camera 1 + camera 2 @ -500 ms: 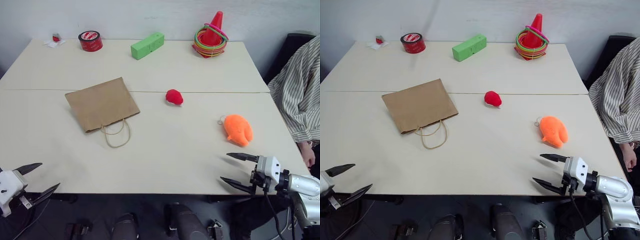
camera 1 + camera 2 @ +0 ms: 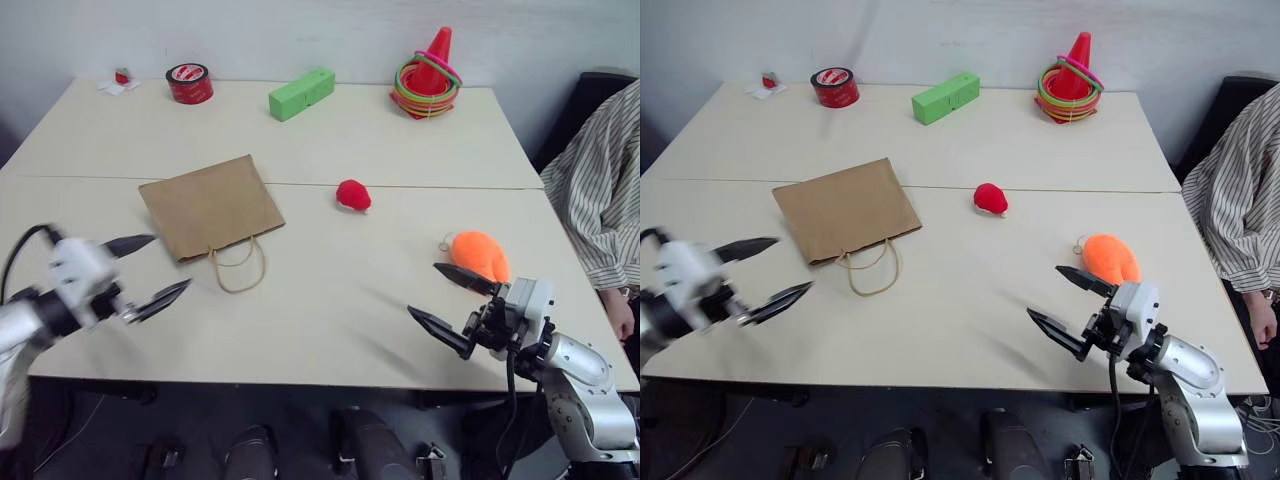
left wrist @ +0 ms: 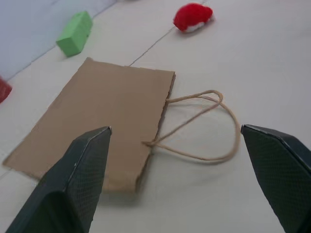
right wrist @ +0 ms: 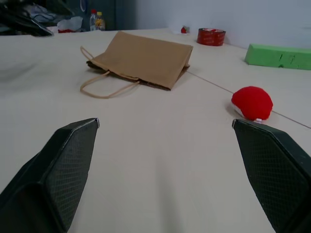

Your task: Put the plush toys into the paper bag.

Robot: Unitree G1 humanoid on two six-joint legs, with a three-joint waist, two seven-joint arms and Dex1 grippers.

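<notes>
From the head camera, we see nothing bagged yet: the paper bag [image 2: 211,207] lies flat left of the table's middle, the red plush toy [image 2: 352,194] mid-table, the orange plush toy [image 2: 478,254] near the right edge.

In the wrist views, our left gripper [image 3: 177,160] and right gripper [image 4: 165,145] are both spread wide, empty. Both toys remain.

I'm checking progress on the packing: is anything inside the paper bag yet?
The bag lies flat and folded; its inside is hidden, but nothing bulges. Red toy and orange toy lie on the table.
</notes>
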